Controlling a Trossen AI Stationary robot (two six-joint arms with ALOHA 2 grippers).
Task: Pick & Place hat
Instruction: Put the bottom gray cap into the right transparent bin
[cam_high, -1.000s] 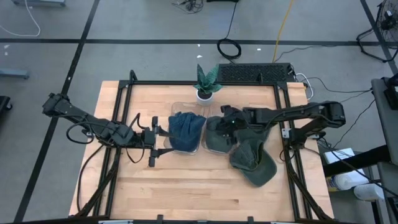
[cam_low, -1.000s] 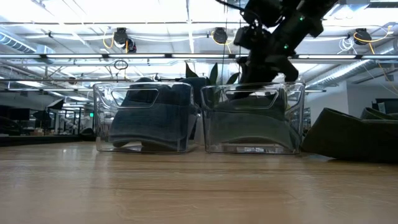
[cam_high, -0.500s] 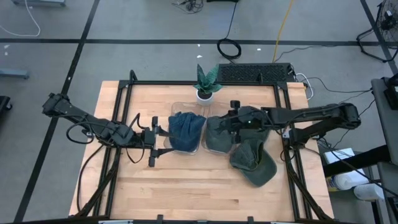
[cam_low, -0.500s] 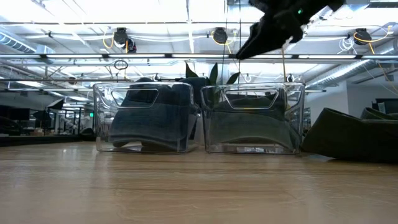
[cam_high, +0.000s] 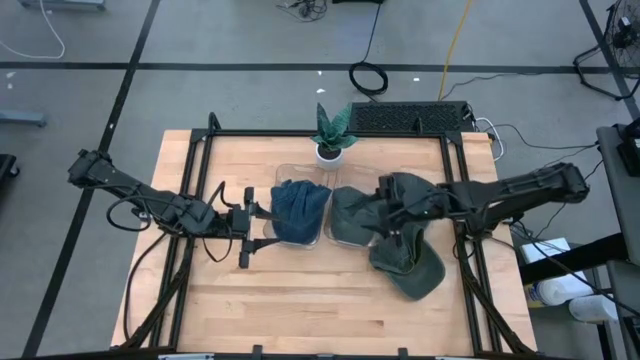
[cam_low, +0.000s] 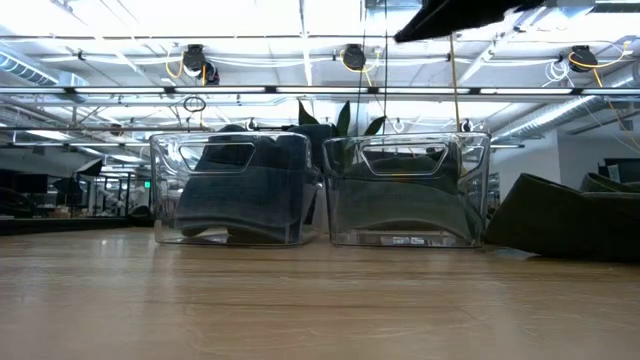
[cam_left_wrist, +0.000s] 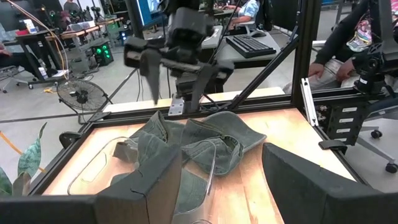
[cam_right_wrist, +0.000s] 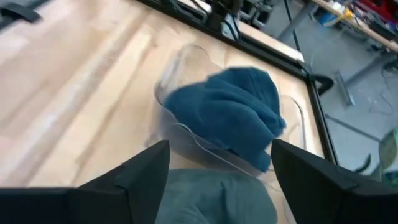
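Right, from overhead I see two clear plastic bins side by side in the middle of the light wooden table (cam_high: 300, 310): the left bin (cam_high: 299, 213) holds a crumpled blue cloth hat (cam_high: 300, 207), and the right bin (cam_high: 352, 216) holds a dark green cloth hat (cam_high: 350, 215) lying inside it. A second dark green cap (cam_high: 408, 262) lies flat on the wood just beside the right bin, on its right and a little nearer the front edge, outside any container. My right gripper (cam_high: 392, 212) hangs above the right-hand edge of the green hat's bin, partly over the loose cap, with its fingers spread apart and nothing between them; its own wrist camera confirms the two dark fingers (cam_right_wrist: 140, 171) parted, looking down over the green hat toward the blue one. My left gripper (cam_high: 250, 220) hangs high just beside the left bin's outer wall, its fingers parted and empty, and that arm is idle. At table height both bins stand upright and touching each other, with the loose cap as a dark mound to the right. A small potted plant with green leaves (cam_high: 331, 133) stands behind the bins near the table's far edge.
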